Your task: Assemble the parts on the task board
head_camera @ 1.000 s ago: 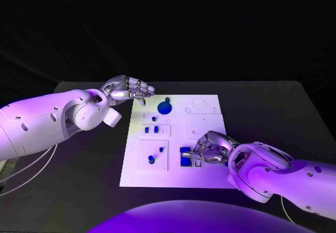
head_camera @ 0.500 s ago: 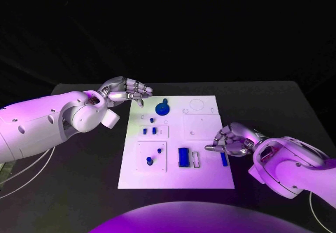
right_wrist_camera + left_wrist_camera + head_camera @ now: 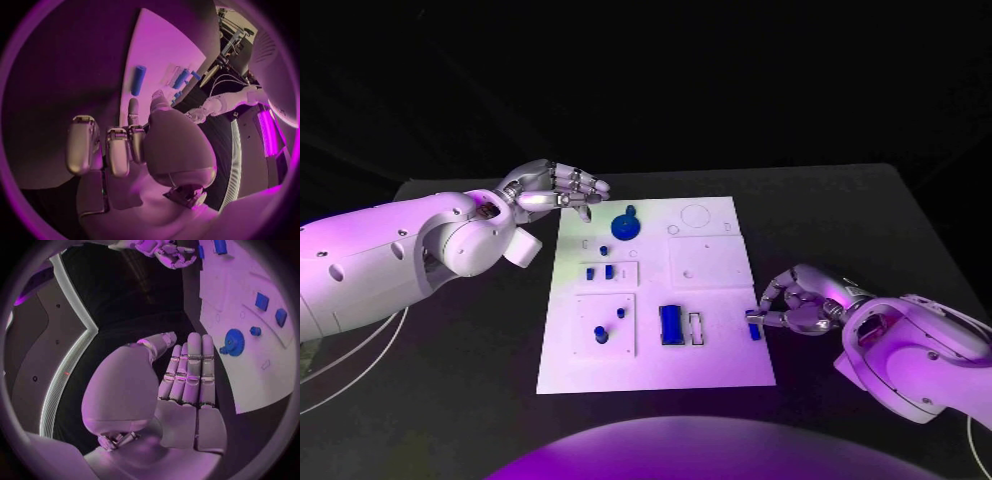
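Observation:
The white task board point(image 3: 711, 360) lies mid-table. A blue gear point(image 3: 627, 225) stands near its far end and also shows in the left wrist view point(image 3: 234, 342). A long blue block point(image 3: 672, 323) stands beside an empty slot point(image 3: 697, 328). Small blue pieces point(image 3: 590, 272) sit in the left panels. A blue peg point(image 3: 754, 330) lies flat by the board's right edge. My right hand point(image 3: 798, 303) hovers just right of it with fingers loosely curled. One fingertip point(image 3: 133, 106) reaches close to the peg point(image 3: 138, 80), and the hand holds nothing. My left hand point(image 3: 560, 188) holds nothing at the board's far left corner, its fingers point(image 3: 187, 365) straight and together.
The black table point(image 3: 862, 220) surrounds the board, with bare room on its left and right. My left forearm point(image 3: 401, 255) lies over the table's left side. Round recesses point(image 3: 697, 213) mark the board's far right corner.
My right hand has drawn back from over the blue block to the board's right edge, and the peg now lies uncovered there. The left hand has stayed in place.

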Robot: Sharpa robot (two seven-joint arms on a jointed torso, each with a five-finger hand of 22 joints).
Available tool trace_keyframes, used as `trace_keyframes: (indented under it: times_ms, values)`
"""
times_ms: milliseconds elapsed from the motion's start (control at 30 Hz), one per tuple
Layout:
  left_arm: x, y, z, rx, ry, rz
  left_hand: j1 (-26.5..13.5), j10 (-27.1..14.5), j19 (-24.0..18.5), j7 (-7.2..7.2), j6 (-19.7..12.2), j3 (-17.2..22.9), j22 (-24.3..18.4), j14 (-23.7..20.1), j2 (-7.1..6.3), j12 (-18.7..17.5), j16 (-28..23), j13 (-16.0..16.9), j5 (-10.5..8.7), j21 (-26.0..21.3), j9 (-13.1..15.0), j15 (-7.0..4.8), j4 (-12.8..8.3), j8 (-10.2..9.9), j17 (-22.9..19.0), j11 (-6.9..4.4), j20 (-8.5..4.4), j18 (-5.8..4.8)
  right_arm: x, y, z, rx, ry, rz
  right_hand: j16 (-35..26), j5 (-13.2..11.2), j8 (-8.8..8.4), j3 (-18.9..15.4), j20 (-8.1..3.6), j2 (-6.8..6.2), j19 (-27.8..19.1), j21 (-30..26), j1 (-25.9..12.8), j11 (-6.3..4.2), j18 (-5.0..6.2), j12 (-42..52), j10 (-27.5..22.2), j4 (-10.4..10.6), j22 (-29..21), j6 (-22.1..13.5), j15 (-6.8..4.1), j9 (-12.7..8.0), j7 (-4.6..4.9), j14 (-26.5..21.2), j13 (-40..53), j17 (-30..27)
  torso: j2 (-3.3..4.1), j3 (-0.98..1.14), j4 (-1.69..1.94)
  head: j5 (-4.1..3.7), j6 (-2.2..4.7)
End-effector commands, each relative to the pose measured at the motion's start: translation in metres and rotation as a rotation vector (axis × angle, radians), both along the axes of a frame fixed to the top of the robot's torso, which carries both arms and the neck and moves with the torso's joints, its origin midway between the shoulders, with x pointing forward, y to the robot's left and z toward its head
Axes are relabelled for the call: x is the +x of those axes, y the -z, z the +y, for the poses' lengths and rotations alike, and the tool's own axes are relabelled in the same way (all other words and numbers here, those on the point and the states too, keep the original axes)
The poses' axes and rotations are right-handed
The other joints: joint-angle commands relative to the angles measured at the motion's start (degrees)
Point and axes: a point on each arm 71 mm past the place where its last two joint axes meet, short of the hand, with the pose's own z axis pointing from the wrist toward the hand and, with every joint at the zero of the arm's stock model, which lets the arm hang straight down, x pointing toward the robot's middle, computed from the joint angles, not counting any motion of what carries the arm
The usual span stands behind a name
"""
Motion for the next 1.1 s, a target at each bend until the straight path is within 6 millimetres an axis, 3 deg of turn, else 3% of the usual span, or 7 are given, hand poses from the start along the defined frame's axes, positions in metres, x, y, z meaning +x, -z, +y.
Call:
trace_keyframes:
  times_ms: [33,600,833,1000,1100]
  values:
    - [0.0,-0.001,-0.002,-0.019,0.004,-0.006,-0.05,-0.32,-0.31,0.08,-0.25,-0.16,-0.07,-0.23,0.39,0.33,-0.18,0.09,0.12,-0.3,0.08,0.34,-0.15,0.06,-0.04,0.15,0.26,0.79,-0.002,0.004,0.0,-0.061,-0.026,-0.01,-0.2,0.0,0.03,-0.29,0.23,0.13,0.96,-0.3,0.55,0.16,-0.4,-0.35,3.19,0.07,10.98,-0.07,0.39,0.06,-0.08,4.77,10.11,8.12,-0.06,0.13,-0.18,-0.04,-0.02]
    - [-0.001,0.001,-0.001,-0.016,0.007,0.002,-0.11,-0.3,-0.31,0.08,-0.29,-0.18,-0.09,-0.23,0.41,0.46,-0.16,0.11,0.11,-0.31,0.09,0.34,-0.15,0.06,-0.03,0.14,0.26,0.79,-0.004,0.021,0.009,-0.11,-0.059,0.03,-0.27,-0.02,0.12,-0.7,0.13,0.27,0.93,-0.37,2.95,0.0,-0.39,-0.54,3.14,0.0,10.97,0.31,0.26,0.9,-0.28,4.74,10.02,7.98,0.02,0.0,-0.07,-0.05,-0.14]
    - [-0.001,0.001,-0.001,-0.015,0.009,0.004,-0.11,-0.3,-0.31,0.08,-0.29,-0.18,-0.09,-0.23,0.41,0.46,-0.16,0.11,0.11,-0.31,0.09,0.34,-0.15,0.06,-0.03,0.14,0.26,0.79,-0.004,0.027,0.014,-0.137,-0.075,0.027,-0.31,0.01,-0.53,-0.23,0.03,1.36,0.9,-0.44,7.87,-0.11,-0.38,-0.6,3.15,-0.34,10.96,0.2,0.15,1.44,-0.39,4.73,10.04,7.93,0.01,0.01,-0.03,0.1,-0.27]
    - [-0.001,0.001,0.0,-0.015,0.009,0.005,-0.11,-0.3,-0.31,0.08,-0.29,-0.18,-0.09,-0.23,0.41,0.46,-0.16,0.11,0.11,-0.31,0.09,0.34,-0.15,0.06,-0.03,0.14,0.26,0.79,-0.003,0.029,0.017,-0.149,-0.082,0.019,-0.33,0.2,-1.46,2.45,-0.1,2.11,0.87,-0.53,11.89,-0.24,-0.37,-0.72,3.1,-0.14,10.94,0.42,0.02,1.4,-0.52,4.74,10.01,7.94,0.03,-0.01,-0.05,0.22,-0.36]
    - [-0.001,0.001,0.0,-0.014,0.01,0.006,-0.11,-0.3,-0.31,0.08,-0.29,-0.18,-0.09,-0.23,0.41,0.46,-0.16,0.11,0.11,-0.31,0.09,0.34,-0.15,0.06,-0.03,0.14,0.26,0.79,-0.002,0.03,0.018,-0.155,-0.086,0.015,-0.37,0.37,-2.99,7.88,-0.32,2.32,0.86,-0.57,16.19,-0.41,-0.36,-0.8,3.05,-0.08,10.94,0.94,-0.14,0.95,-0.69,4.73,10.05,7.91,0.03,-0.04,0.01,0.27,-0.25]
